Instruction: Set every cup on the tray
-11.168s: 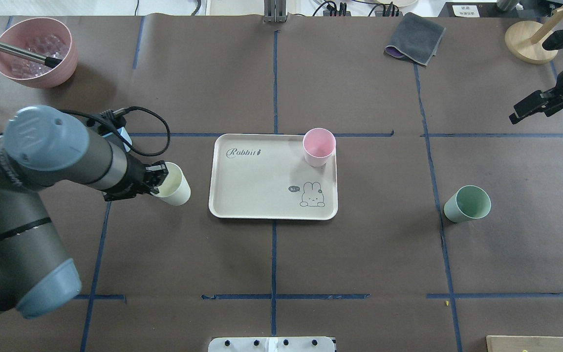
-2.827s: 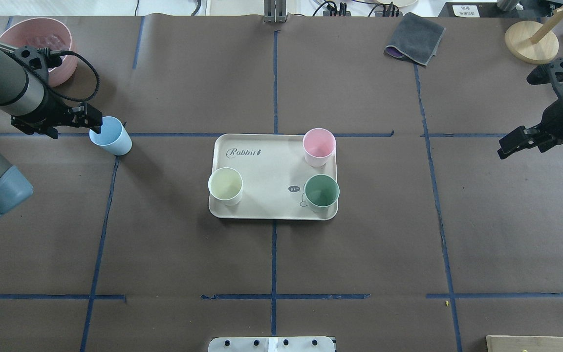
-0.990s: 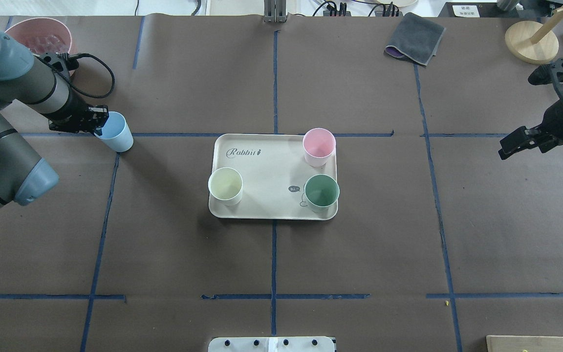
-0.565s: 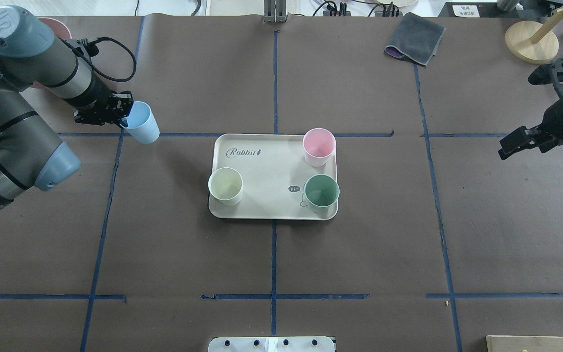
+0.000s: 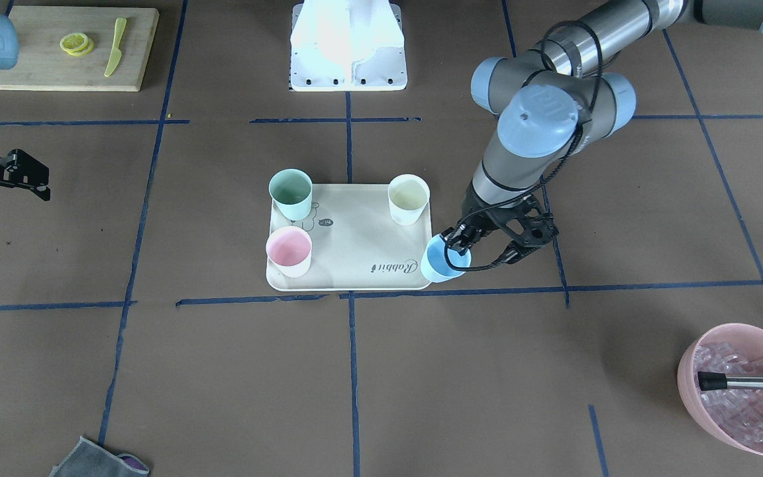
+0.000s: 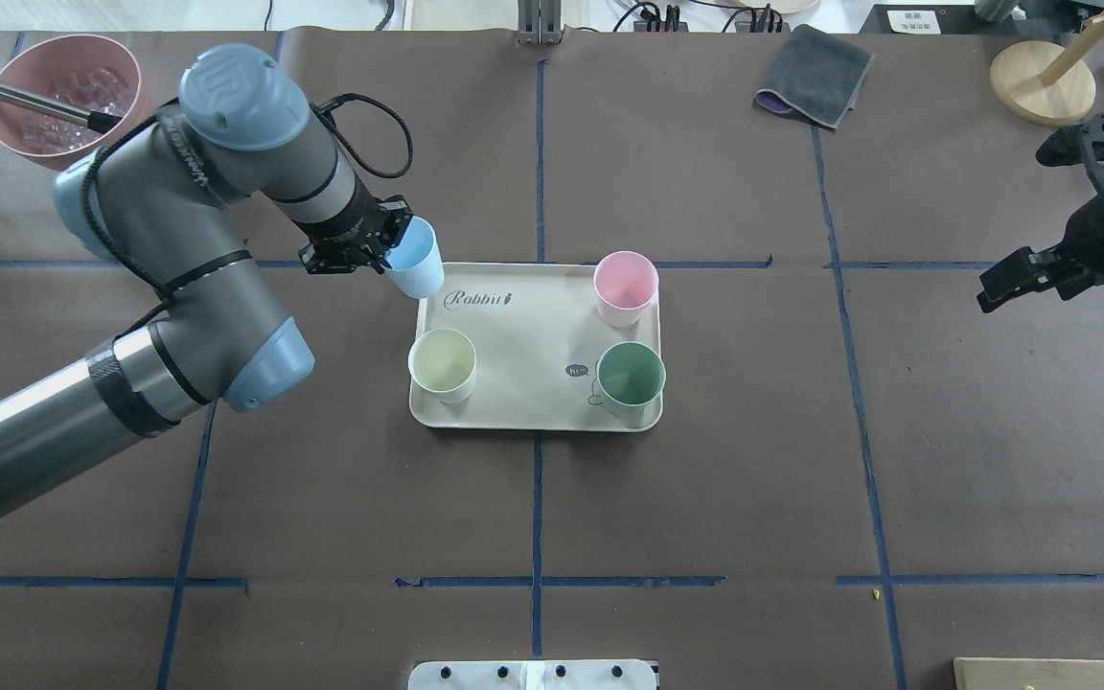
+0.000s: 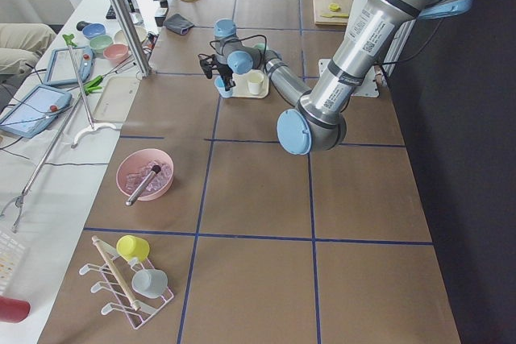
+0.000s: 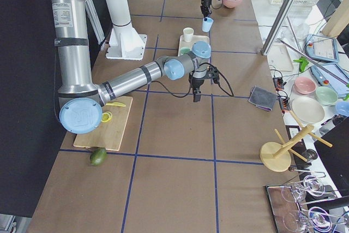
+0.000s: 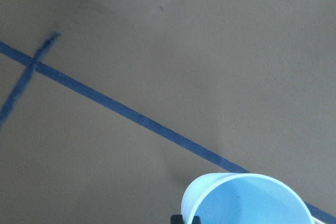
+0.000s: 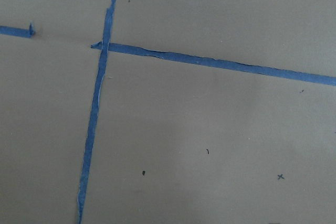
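My left gripper [image 6: 393, 249] is shut on the rim of the light blue cup [image 6: 415, 259] and holds it, slightly tilted, off the table at the far left corner of the cream tray [image 6: 523, 326]. The same cup [image 5: 443, 261] shows by the tray's corner [image 5: 361, 242] in the front view, and its rim fills the bottom of the left wrist view [image 9: 252, 198]. The pink cup [image 6: 625, 286], green cup [image 6: 631, 376] and cream-yellow cup [image 6: 443, 364] stand upright on the tray. My right gripper [image 6: 1002, 286] is open and empty, far to the right above the table.
A pink bowl of ice cubes [image 6: 68, 101] with a metal tool in it stands at the far left. A grey cloth [image 6: 816, 75] and a wooden stand [image 6: 1041, 81] are at the far right. A cutting board [image 5: 67, 46] with lemon slices lies near the robot's base.
My left gripper closed on the blue cup, lifted it and carried it right from the table's left side to the tray's far left corner. The right arm also moved.
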`<state>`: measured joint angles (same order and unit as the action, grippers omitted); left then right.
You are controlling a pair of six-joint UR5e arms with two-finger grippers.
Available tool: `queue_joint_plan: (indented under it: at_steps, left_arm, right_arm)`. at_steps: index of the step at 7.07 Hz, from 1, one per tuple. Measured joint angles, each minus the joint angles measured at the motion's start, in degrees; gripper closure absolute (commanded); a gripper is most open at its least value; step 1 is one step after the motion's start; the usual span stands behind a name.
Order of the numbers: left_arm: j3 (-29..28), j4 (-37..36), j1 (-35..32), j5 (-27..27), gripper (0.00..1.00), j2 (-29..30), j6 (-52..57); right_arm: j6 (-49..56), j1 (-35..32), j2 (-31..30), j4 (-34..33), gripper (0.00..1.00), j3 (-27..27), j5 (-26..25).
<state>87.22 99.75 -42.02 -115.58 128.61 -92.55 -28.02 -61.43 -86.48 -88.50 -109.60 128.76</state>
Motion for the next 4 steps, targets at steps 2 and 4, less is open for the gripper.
queue_joint_plan:
  at_steps: [2,4]
  left_arm:
    - [-1.4,-0.3,2.6,3.4,0.40,1.9,-2.1]
    - [-1.2,-0.4,3.5,4.4,0.00,2.0,-2.1]
  right_arm:
    - [0.0,0.0,-0.1,0.0,0.01,0.0,0.0]
    - [0.0,0.0,-0.1,0.0,0.01,0.1,0.0]
